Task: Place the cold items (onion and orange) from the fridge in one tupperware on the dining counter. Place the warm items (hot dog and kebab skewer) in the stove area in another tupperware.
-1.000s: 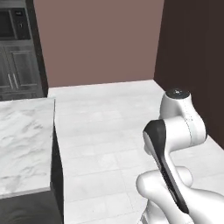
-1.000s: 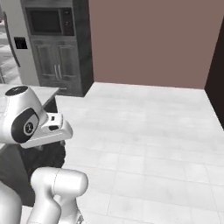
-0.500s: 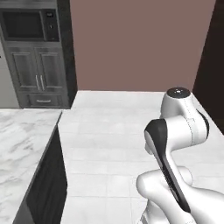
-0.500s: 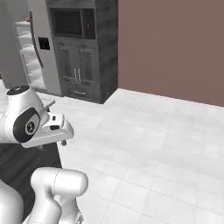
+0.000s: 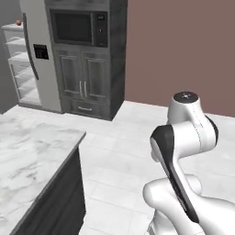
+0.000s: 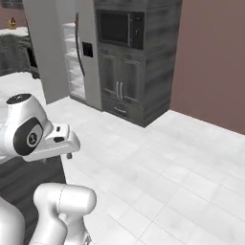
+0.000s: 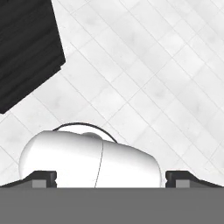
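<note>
Base swung round, so I've now got the fridge ahead w/ door open; gripper empty, fingers apart.

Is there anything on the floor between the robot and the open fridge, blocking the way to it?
Nothing visible does. The white tiled floor lies bare up to the fridge, whose door stands open on its shelves. The marble counter sits off to the left, beside that path. The gripper is open, holding nothing.

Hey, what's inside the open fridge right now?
The fridge stands open, showing white shelves. One small reddish item sits on the top shelf; too small to identify. The door hides the rest of the inside.
</note>
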{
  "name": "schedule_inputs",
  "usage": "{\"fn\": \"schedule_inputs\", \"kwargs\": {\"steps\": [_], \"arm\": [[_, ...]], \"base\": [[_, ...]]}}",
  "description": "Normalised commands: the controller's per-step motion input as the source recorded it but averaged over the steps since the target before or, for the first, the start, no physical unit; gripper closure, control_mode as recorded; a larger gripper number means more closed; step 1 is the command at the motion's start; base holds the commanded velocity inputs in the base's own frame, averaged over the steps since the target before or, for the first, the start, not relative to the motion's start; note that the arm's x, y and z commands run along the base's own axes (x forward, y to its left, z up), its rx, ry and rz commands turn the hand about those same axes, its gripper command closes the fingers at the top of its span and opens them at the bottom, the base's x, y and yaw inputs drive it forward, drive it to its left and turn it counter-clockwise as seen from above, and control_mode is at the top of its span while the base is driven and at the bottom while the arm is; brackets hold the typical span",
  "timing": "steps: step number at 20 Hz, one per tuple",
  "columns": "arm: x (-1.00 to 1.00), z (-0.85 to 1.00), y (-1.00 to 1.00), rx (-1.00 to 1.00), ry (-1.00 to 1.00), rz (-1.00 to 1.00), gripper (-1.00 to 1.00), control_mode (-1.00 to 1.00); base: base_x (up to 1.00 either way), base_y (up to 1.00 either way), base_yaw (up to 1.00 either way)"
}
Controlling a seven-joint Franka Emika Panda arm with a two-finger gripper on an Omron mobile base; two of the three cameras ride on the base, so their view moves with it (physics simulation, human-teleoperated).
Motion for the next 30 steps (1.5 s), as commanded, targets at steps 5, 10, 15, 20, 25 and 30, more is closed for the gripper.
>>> {"fn": "schedule_inputs", "kwargs": {"steps": [5, 10, 15, 20, 25, 30], "arm": [[0.00, 0.00, 0.00, 0.00, 0.00, 0.00, -1.00, 1.00], [0.00, 0.00, 0.00, 0.00, 0.00, 0.00, -1.00, 1.00], [0.00, 0.00, 0.00, 0.00, 0.00, 0.00, -1.00, 1.00], [0.00, 0.00, 0.00, 0.00, 0.00, 0.00, -1.00, 1.00], [0.00, 0.00, 0.00, 0.00, 0.00, 0.00, -1.00, 1.00], [0.00, 0.00, 0.00, 0.00, 0.00, 0.00, -1.00, 1.00]], "base": [[0.84, -1.00, 0.33], [0.79, -1.00, 0.27], [0.99, -0.80, 0.41], [1.00, -0.51, 0.51], [1.00, -0.45, 0.37], [1.00, -0.04, 0.13]]}}
